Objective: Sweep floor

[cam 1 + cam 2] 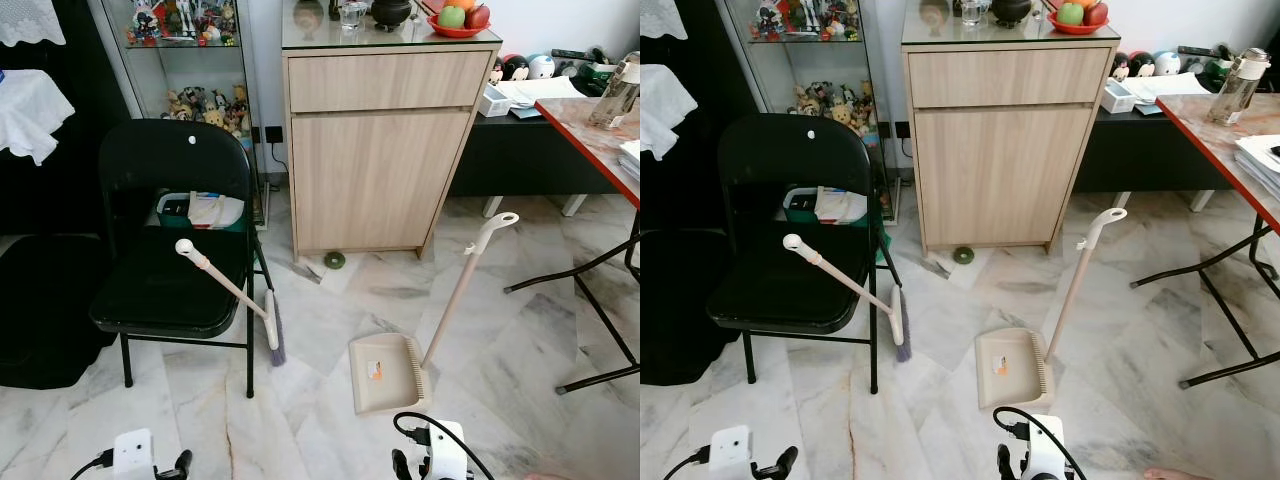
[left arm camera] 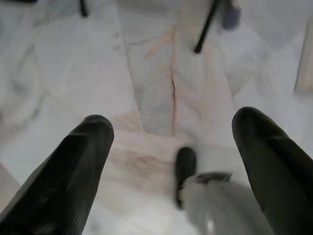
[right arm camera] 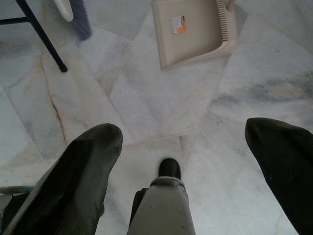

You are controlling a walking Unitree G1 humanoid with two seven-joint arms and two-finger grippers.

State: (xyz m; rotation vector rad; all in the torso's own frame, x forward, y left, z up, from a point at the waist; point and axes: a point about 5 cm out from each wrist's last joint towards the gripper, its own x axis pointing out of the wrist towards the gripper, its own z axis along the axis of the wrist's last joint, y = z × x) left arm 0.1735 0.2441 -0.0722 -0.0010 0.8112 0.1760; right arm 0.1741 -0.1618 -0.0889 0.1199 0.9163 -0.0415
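Observation:
A beige broom (image 1: 228, 288) leans on a black folding chair (image 1: 170, 270), its handle end over the seat and its purple bristles (image 1: 276, 340) on the marble floor. To its right a beige dustpan (image 1: 388, 372) lies flat on the floor, its long handle (image 1: 462, 290) rising toward the right. A small green round thing (image 1: 334, 260) lies at the foot of the wooden cabinet. My left gripper (image 2: 171, 142) hangs low over bare floor, open and empty. My right gripper (image 3: 186, 142) is open too, just short of the dustpan (image 3: 190, 29).
A wooden cabinet (image 1: 380, 150) stands behind the dustpan, with a glass display case (image 1: 190, 70) to its left. A red-topped folding table (image 1: 600, 130) and its black legs (image 1: 590, 300) take up the right side. Dark furniture (image 1: 40, 290) is on the left.

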